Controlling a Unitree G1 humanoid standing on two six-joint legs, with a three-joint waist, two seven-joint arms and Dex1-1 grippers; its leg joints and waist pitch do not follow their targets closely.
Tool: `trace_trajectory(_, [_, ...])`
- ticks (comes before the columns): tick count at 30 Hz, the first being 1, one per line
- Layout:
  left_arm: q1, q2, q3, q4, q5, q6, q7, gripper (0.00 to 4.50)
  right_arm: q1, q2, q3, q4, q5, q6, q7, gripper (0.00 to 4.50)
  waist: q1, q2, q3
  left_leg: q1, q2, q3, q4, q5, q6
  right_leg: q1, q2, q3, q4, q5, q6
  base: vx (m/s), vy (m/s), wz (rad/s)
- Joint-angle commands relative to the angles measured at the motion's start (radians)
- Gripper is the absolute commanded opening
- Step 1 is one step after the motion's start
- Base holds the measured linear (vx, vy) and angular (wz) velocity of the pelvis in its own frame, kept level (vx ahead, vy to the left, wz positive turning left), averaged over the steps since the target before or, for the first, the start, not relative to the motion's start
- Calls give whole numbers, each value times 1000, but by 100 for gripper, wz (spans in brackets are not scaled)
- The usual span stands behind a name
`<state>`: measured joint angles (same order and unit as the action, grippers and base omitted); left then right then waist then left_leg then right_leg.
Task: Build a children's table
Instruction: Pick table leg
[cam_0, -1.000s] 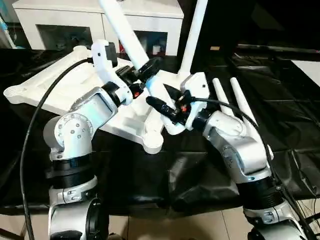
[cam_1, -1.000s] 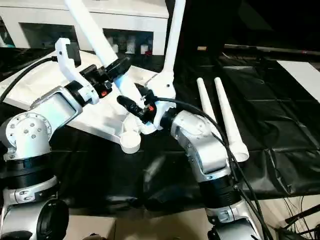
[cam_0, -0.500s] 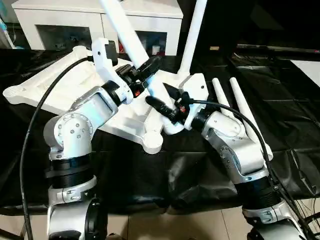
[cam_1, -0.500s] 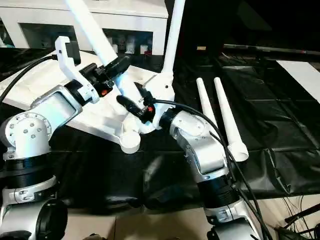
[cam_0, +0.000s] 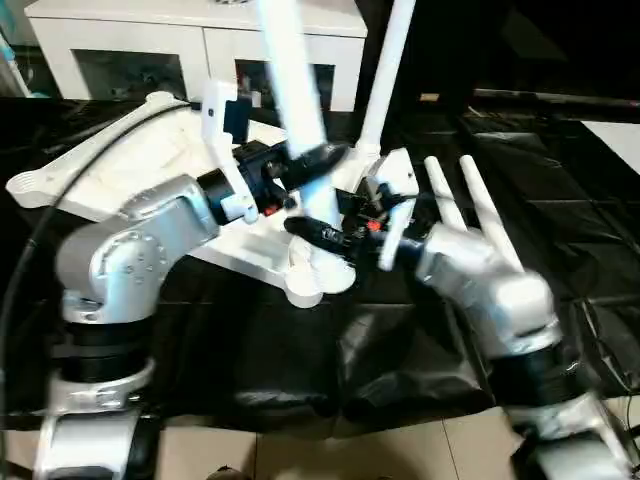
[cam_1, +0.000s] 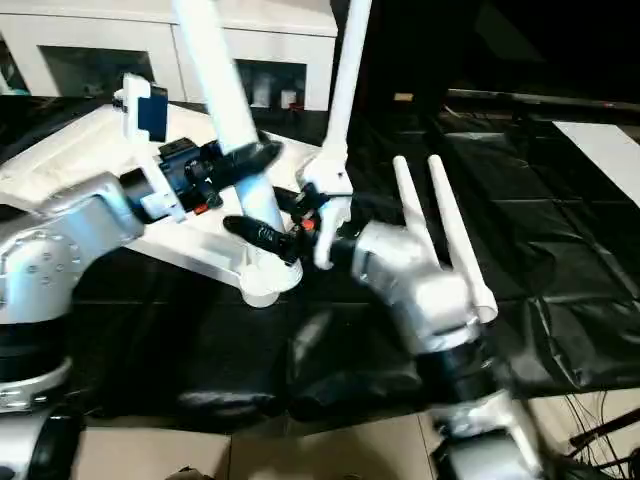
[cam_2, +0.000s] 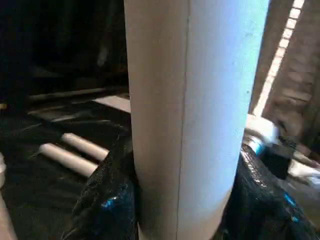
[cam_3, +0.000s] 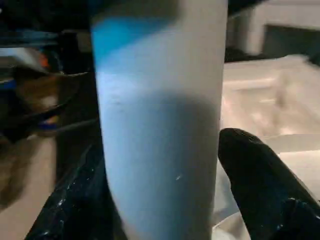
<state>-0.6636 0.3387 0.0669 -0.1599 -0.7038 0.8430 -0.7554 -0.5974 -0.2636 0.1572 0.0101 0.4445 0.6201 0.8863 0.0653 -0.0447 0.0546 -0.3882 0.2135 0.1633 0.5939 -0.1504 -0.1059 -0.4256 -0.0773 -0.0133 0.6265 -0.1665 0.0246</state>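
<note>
The white table top (cam_0: 110, 165) lies underside up on the black cloth. One tapered leg (cam_0: 385, 70) stands upright in a far corner socket. A second leg (cam_0: 290, 70) stands almost upright with its lower end at the near corner socket (cam_0: 308, 288). My left gripper (cam_0: 305, 165) is shut on this leg at mid-height; its fingers (cam_2: 107, 200) flank the tube (cam_2: 190, 100) in the left wrist view. My right gripper (cam_0: 325, 235) is shut on the same leg lower down, just above the socket, and a black finger (cam_3: 255, 170) presses beside the tube (cam_3: 160, 125).
Two loose white legs (cam_0: 470, 195) lie side by side on the black cloth (cam_0: 300, 350) to the right. A white cabinet with glass doors (cam_0: 130, 50) stands behind the table top. The cloth hangs over the near edge above a tiled floor.
The held leg has swung from a leftward lean to nearly upright over the near socket. Both arms moved with it, the right forearm swinging out to the right.
</note>
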Motion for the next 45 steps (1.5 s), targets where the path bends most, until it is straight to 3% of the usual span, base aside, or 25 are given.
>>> trace_trajectory(1, [0, 16, -18, -22, -14, -11, -49, 185, -16, -40, -9, -10, 15, 40, 43, 316, 5, 3, -71, 15, -9, 17, -63, -224, -5, 57, -19, 11, -66, -189, -173, 0, 0, 0])
trace_trajectory(5, [-3, 42, -36, -14, -13, -25, -109, 185, -23, -85, 14, -24, 40, 80, 99, 316, 5, 2, -72, 15, -9, 17, -62, -227, -9, 57, -20, 12, -68, -206, -171, 0, 0, 0])
trace_trajectory(6, [1, 50, -45, -15, -10, -32, -129, 185, -23, -98, 26, -27, 40, 81, 115, 316, 6, -8, -71, 14, -9, 17, -62, -223, -5, 58, -20, 11, -67, -222, -167, 0, 0, 0])
trace_trajectory(8, [2, 52, -47, -16, -10, -33, -135, 185, -23, -101, 30, -28, 39, 80, 120, 316, 6, -4, -70, 14, -7, 17, -62, -221, -9, 55, -21, 12, -68, -226, -165, 0, 0, 0])
trace_trajectory(16, [6, 74, -75, -13, -3, -53, -184, 185, -32, -114, 44, -38, 38, 89, 143, 316, 4, -8, -72, 15, -7, 17, -62, -221, -16, 55, -20, 11, -65, -211, -174, 0, 0, 0])
trace_trajectory(28, [9, 95, -105, -17, 0, -64, -229, 185, -23, -125, 63, -51, 35, 91, 163, 316, 9, -6, -73, 16, -6, 17, -61, -214, -18, 56, -20, 11, -62, -191, -180, 0, 0, 0])
trace_trajectory(30, [9, 97, -108, -17, 2, -66, -231, 185, -23, -126, 64, -53, 36, 92, 165, 279, 11, -6, -73, 17, -6, 17, -61, -214, -18, 56, -20, 11, -61, -188, -181, 0, 0, 0])
trace_trajectory(34, [9, 99, -111, -17, 1, -70, -236, 185, -19, -128, 67, -56, 38, 96, 166, 266, 14, -6, -74, 18, -6, 17, -61, -215, -19, 55, -20, 12, -61, -188, -180, 0, 0, 0])
trace_trajectory(35, [6, 95, -107, -18, -3, -74, -235, 185, -13, -128, 70, -57, 41, 101, 169, 239, 14, -6, -73, 17, -6, 17, -61, -217, -19, 55, -20, 11, -61, -191, -180, 0, 0, 0])
trace_trajectory(38, [4, 94, -105, -21, -8, -74, -236, 185, -8, -127, 72, -55, 43, 107, 168, 231, 17, -5, -73, 18, -6, 18, -61, -219, -20, 55, -20, 12, -62, -192, -180, 0, 0, 0])
trace_trajectory(39, [5, 96, -106, -24, -9, -74, -239, 185, -6, -124, 71, -53, 45, 110, 164, 208, 20, -5, -74, 19, -6, 18, -61, -217, -22, 54, -20, 12, -61, -190, -179, 0, 0, 0])
trace_trajectory(45, [8, 102, -110, -30, -9, -77, -251, 185, -2, -118, 69, -52, 48, 120, 159, 191, 22, -5, -73, 19, -6, 18, -61, -224, -25, 54, -20, 12, -62, -197, -177, 0, 0, 0])
